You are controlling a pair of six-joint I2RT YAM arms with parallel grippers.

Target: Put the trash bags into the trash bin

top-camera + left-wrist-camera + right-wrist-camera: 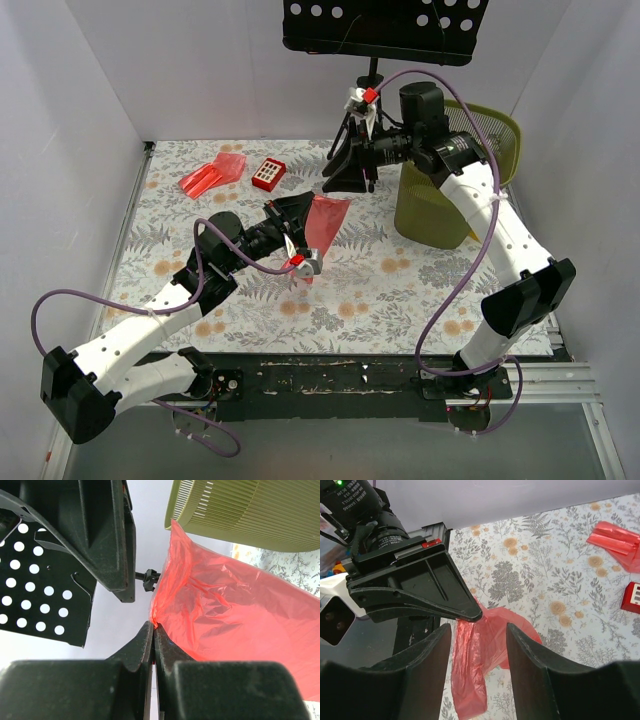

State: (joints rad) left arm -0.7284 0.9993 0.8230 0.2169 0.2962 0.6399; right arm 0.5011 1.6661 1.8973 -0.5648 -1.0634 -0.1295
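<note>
I log left gripper clenched on edge of red trash bag, film fanning out from tips. Right gripper: jaws spread, poised just above same bag. Trash bin to its right. Second trash bag flat on table, well left, beside red box.
</note>
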